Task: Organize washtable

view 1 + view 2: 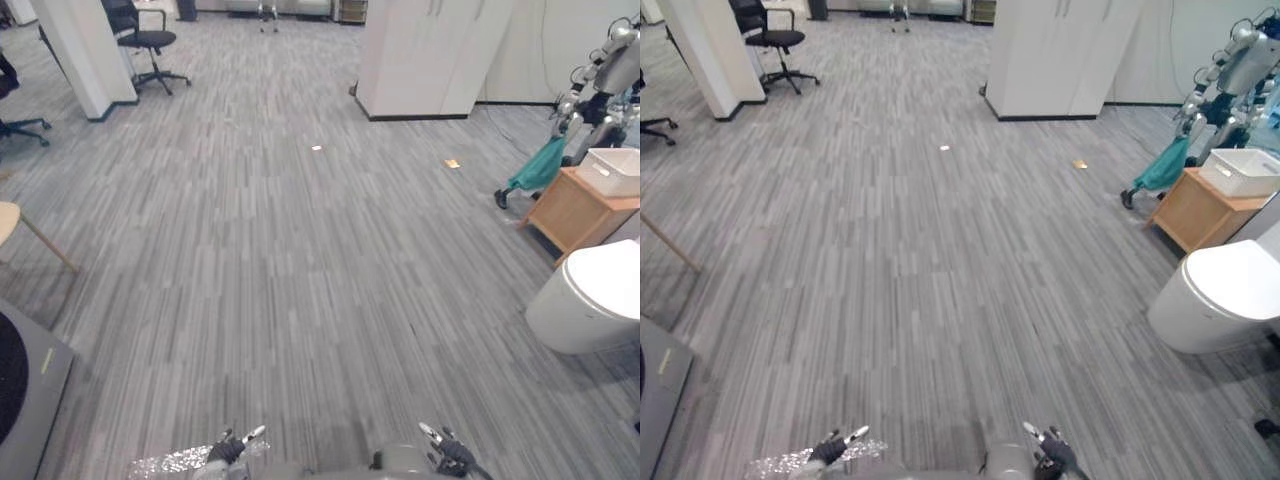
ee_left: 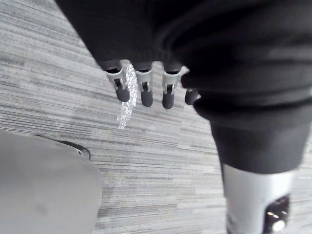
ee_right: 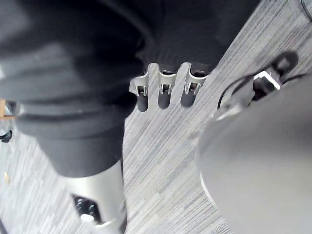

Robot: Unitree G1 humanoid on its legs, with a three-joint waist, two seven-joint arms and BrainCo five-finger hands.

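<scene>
My left hand [image 1: 228, 448] hangs low at the bottom edge of the left eye view. Its fingers [image 2: 142, 92] are empty, above a glittery silver strip [image 2: 127, 95]. That strip [image 1: 170, 462] sticks out to the left of the hand on the grey carpet. My right hand [image 1: 450, 455] is low at the bottom right, its fingers [image 3: 165, 95] relaxed with nothing in them. No washtable is in view. The nearest bathroom pieces are a white toilet [image 1: 590, 295] and a wooden cabinet [image 1: 575, 210] far to the right.
A white basket [image 1: 612, 170] sits on the cabinet, with another robot [image 1: 600, 80] and a green cloth [image 1: 540, 165] behind it. Office chairs [image 1: 150, 40], a white pillar [image 1: 85, 55] and white cupboards [image 1: 430, 55] stand at the back. A grey machine [image 1: 30, 390] is at the near left.
</scene>
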